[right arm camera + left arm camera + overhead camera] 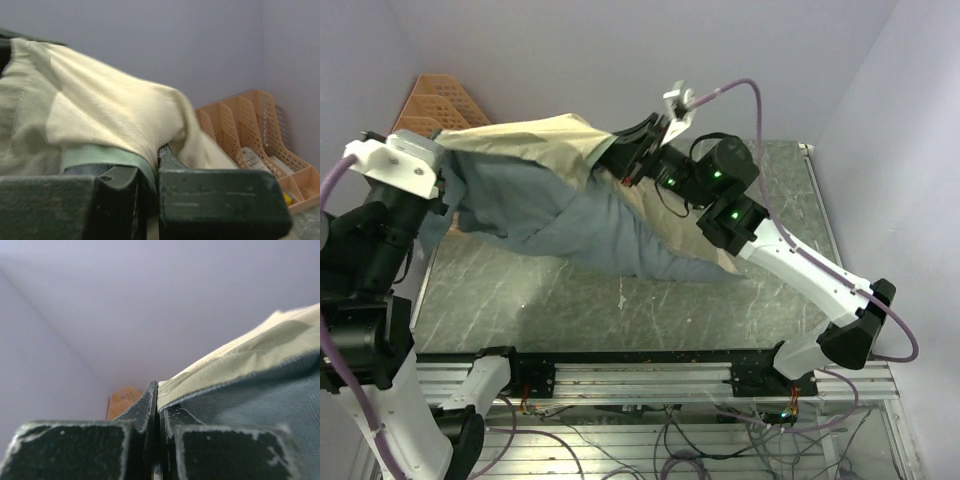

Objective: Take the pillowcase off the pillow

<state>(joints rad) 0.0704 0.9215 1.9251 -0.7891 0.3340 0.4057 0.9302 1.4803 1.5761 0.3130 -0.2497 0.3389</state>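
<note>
Pillowcase (560,215): matt woven cloth. The blue-grey panel shows a fine weave, the cream-tan panel looks softer, and the pale sea-green band is smooth.

Left end effector (158,402): matt black hard plastic, edges chipped whitish.

Right end effector (156,161): the same dark matt plastic, lightly scuffed.

Worktop (620,310): grey-green marbled sheet, low sheen, white scratches.

Rack (440,105), at 11 o'clock: peach perforated plastic, smooth.

Rail (650,375), at 6 o'clock: bare silvery metal.

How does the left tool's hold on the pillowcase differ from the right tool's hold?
The left tool pinches the pillowcase at its left end, where tan meets blue-grey; the right tool pinches it near the middle, on cream cloth with a green band. The left tool is by the table's left edge; the right tool is above its far part. Both are shut on the cloth.
</note>
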